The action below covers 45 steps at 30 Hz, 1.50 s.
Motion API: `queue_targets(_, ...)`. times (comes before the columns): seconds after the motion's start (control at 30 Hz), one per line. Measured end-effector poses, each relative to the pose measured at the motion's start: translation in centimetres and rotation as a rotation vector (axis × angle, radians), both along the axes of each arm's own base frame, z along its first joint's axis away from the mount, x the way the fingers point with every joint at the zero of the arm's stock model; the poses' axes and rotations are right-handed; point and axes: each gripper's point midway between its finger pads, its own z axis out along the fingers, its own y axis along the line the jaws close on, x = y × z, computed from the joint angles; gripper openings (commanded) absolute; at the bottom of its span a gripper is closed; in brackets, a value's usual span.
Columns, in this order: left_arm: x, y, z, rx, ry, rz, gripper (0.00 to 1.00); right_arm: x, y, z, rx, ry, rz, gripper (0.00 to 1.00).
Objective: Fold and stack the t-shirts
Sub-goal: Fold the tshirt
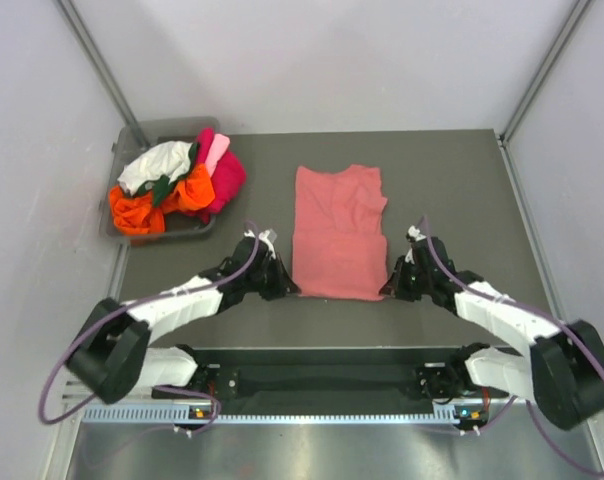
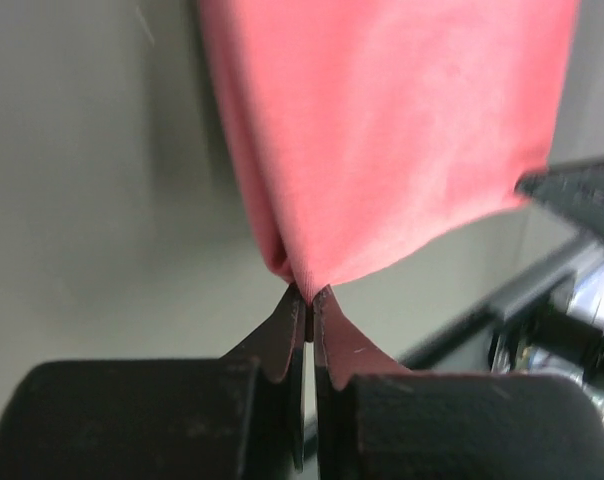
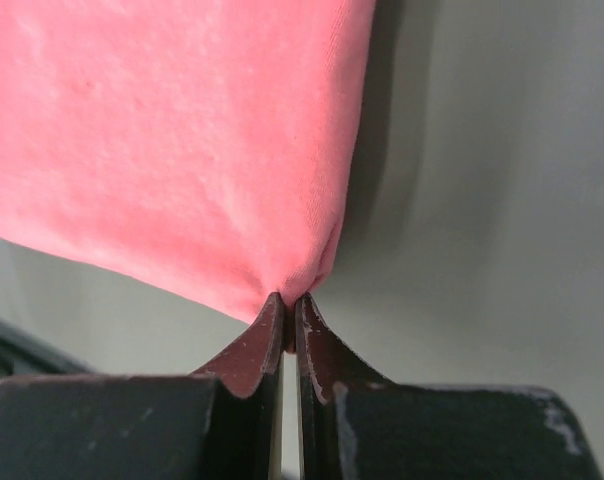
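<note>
The salmon-pink t-shirt (image 1: 338, 233) lies as a long folded strip in the middle of the table. My left gripper (image 1: 286, 287) is shut on its near left corner; in the left wrist view the cloth (image 2: 382, 140) hangs pinched at my gripper's tips (image 2: 309, 294). My right gripper (image 1: 390, 288) is shut on the near right corner; in the right wrist view the cloth (image 3: 172, 140) is pinched between that gripper's tips (image 3: 289, 300). Both near corners look lifted slightly off the table. Other t-shirts, orange (image 1: 142, 212), magenta (image 1: 225, 172), white (image 1: 157, 163) and dark green, are piled at the back left.
A grey bin (image 1: 130, 135) at the back left corner holds the pile of shirts. The dark table mat (image 1: 452, 190) extends to the right of the shirt. Metal frame posts rise at the back corners. The arm base rail (image 1: 332, 385) runs along the near edge.
</note>
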Motion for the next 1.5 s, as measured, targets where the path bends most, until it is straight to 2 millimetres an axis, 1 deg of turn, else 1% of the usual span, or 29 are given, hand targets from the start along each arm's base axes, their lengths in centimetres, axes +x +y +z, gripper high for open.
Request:
queue_targets(0.03, -1.4, 0.0, 0.2, -0.003, -0.007, -0.015, 0.00, -0.9, 0.0, 0.5, 0.008, -0.004, 0.004, 0.00)
queue_targets(0.1, -3.5, -0.2, 1.1, -0.018, -0.026, -0.041, 0.00, -2.1, -0.3, 1.5, 0.023, -0.019, 0.001, 0.00)
queue_targets(0.2, -5.4, -0.4, 2.6, -0.045, -0.063, -0.059, 0.00, -3.1, -0.6, 3.6, 0.053, -0.061, -0.015, 0.00)
queue_targets(0.3, -6.6, -0.5, 3.6, -0.069, -0.072, -0.060, 0.00, -3.8, -1.0, 5.7, 0.092, -0.123, -0.031, 0.00)
queue_targets(0.4, -7.2, -0.4, 3.9, -0.082, -0.063, -0.058, 0.00, -4.6, -1.3, 6.0, 0.092, -0.122, -0.032, 0.00)
queue_targets(0.57, -7.8, -0.1, 3.8, -0.060, -0.024, -0.062, 0.00, -5.7, -2.2, 5.0, 0.045, -0.063, -0.041, 0.00)
queue_targets(0.63, -7.5, -0.3, 4.7, -0.056, -0.028, -0.060, 0.00, -5.6, -2.4, 5.6, 0.029, -0.062, -0.046, 0.00)
queue_targets(0.7, -6.7, -0.6, 6.1, -0.057, -0.052, -0.051, 0.00, -4.7, -2.4, 7.1, 0.012, -0.084, -0.050, 0.00)
queue_targets(0.77, -5.7, -0.7, 7.6, -0.057, -0.076, -0.035, 0.00, -3.4, -2.3, 8.9, -0.006, -0.111, -0.055, 0.00)
queue_targets(0.83, -3.9, -0.7, 9.2, -0.061, -0.105, -0.012, 0.00, -1.6, -2.0, 10.8, -0.025, -0.143, -0.056, 0.00)
queue_targets(0.93, -0.5, -0.2, 11.1, -0.056, -0.133, 0.039, 0.00, 1.4, -1.3, 13.1, -0.051, -0.177, -0.054, 0.00)
queue_targets(0.97, 0.4, -0.1, 11.4, -0.052, -0.136, 0.050, 0.00, 2.3, -1.2, 13.6, -0.061, -0.179, -0.055, 0.00)
queue_targets(1.0, 1.9, 0.3, 11.8, -0.044, -0.142, 0.070, 0.00, 3.2, -1.0, 14.1, -0.065, -0.183, -0.052, 0.00)
queue_targets(1.03, 2.9, 0.6, 12.0, -0.036, -0.142, 0.085, 0.00, 4.3, -0.8, 14.4, -0.069, -0.181, -0.051, 0.00)
queue_targets(1.1, 5.2, 1.1, 12.3, -0.017, -0.145, 0.112, 0.00, 6.8, -0.4, 15.2, -0.069, -0.185, -0.053, 0.00)
queue_targets(1.2, 8.9, 1.6, 12.2, 0.008, -0.137, 0.144, 0.00, 10.6, 0.2, 15.4, -0.060, -0.175, -0.058, 0.00)
queue_targets(1.33, 14.3, 1.9, 11.3, 0.034, -0.116, 0.175, 0.00, 16.0, 0.8, 14.5, -0.049, -0.150, -0.068, 0.00)
queue_targets(1.43, 18.9, 2.4, 9.8, 0.050, -0.092, 0.211, 0.00, 21.0, 1.3, 13.6, -0.038, -0.130, -0.078, 0.00)
queue_targets(1.47, 20.5, 2.6, 9.2, 0.052, -0.080, 0.221, 0.00, 23.0, 1.6, 13.3, -0.029, -0.135, -0.081, 0.00)
queue_targets(1.5, 21.8, 2.7, 8.8, 0.048, -0.075, 0.228, 0.06, 24.8, 1.7, 13.1, -0.025, -0.142, -0.085, 0.01)
